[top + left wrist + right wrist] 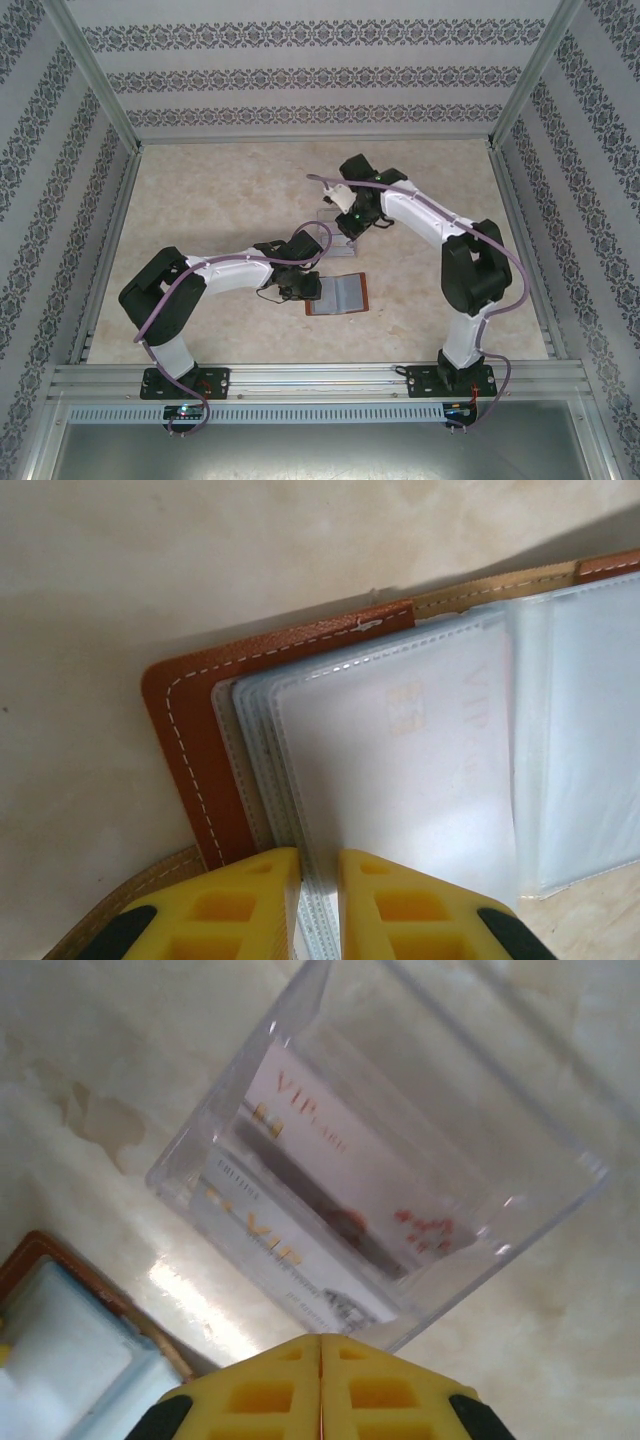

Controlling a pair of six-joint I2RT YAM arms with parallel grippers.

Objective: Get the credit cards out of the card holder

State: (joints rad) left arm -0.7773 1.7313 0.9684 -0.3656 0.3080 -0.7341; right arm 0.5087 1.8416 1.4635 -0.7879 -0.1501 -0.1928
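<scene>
- Pale marbled table: bare across the left, the far side and the right; hemmed by metal frame rails, with both task things near the middle and well apart from every rail.
- Brown card holder: lies open and flat between the two arms, leather cover down with pale stitching along its border, clear sleeves fanned on top.
- Yellow-fingered left gripper: narrow gap, clamped on the edge of the sleeve stack at the side nearest the left arm.
- Yellow-fingered right gripper: tips pressed together with nothing between; hangs over the near wall of the stand, touching or not cannot be told.
- Clear acrylic stand: tiered, just beyond the card holder, a strip of bare table between.
- Thin credit cards: three leaning in the stand's tiers, pale at the back, a dark one in the middle, pale in front; one more pale card inside the top sleeve.
- Writing: "VIP CARD" in orange on the back card, "VIP" on the front one with small print too blurred to read; faint "VIP" beside a gold chip mark through the sleeve.
</scene>
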